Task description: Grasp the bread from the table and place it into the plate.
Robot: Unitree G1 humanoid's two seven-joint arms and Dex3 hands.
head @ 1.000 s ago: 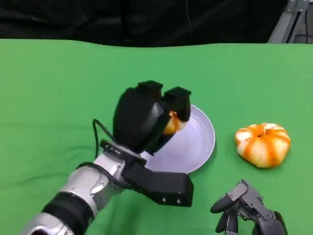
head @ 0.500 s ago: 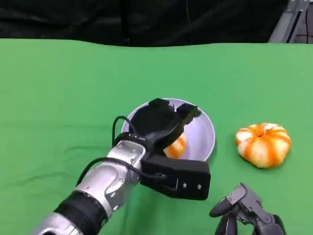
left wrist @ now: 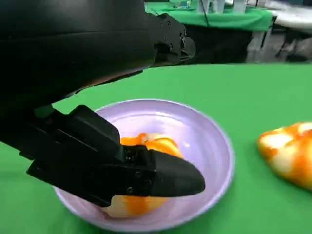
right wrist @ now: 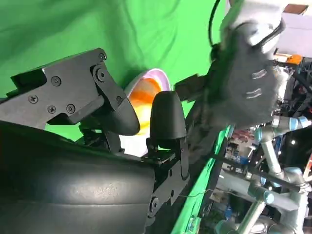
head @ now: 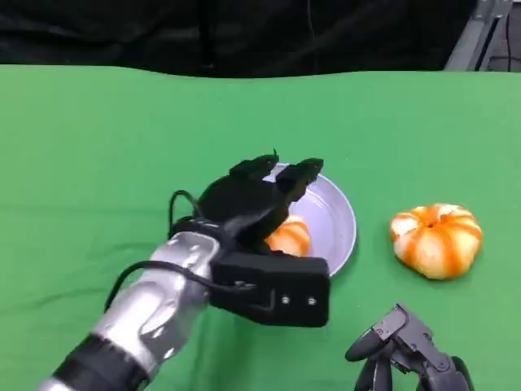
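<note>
Left hand above plated bread

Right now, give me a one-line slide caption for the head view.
Left hand open above bread lying in the plate; a second bread sits on the green table.

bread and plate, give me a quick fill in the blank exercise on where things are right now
1. The bread lies in the ____.
2. The pumpkin-shaped piece sits on the green ____, outside the plate.
3. The hand hovering over the plate is the robot's ____ hand.
4. Its fingers are spread and hold ____.

Missing words: plate; table; left; nothing
</note>
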